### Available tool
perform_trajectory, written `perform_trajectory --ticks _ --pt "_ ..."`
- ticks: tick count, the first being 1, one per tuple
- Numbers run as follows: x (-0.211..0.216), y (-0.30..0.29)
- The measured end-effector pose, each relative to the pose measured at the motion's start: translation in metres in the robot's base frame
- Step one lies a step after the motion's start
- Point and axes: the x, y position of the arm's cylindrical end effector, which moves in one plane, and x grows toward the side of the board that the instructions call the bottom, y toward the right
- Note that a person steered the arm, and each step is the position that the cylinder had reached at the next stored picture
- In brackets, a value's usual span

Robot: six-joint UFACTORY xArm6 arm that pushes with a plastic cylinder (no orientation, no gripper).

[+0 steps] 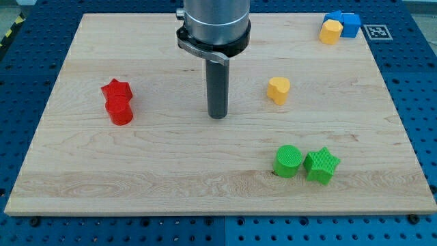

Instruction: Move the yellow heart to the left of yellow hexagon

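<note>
Yellow plastic heart block [278, 89] sits mid-frame, untouched; my tip [217, 115], without jaws, must approach before pushing toward the upper-right yellow plastic hexagon block [330, 31].

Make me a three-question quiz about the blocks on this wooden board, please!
1. Where is my tip?
A. Left of the yellow heart, apart from it
B. Touching the green blocks
C. On the blue block

2. How many red blocks are there?
A. One
B. Two
C. Four

3. How do the green cylinder and green star sit?
A. Stacked
B. Side by side
C. At opposite corners

Answers: 1 A, bare board shows between rod and heart. 2 B, a red star and red cylinder huddle together. 3 B, both rest close together near the view's bottom.
</note>
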Motion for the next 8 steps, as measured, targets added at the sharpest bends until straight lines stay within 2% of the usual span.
perform_trajectory --ticks 3,4,6,8 --pt "-0.040 0.151" --pt "-0.050 0.163" --pt "-0.053 0.121" --pt "-0.072 0.127"
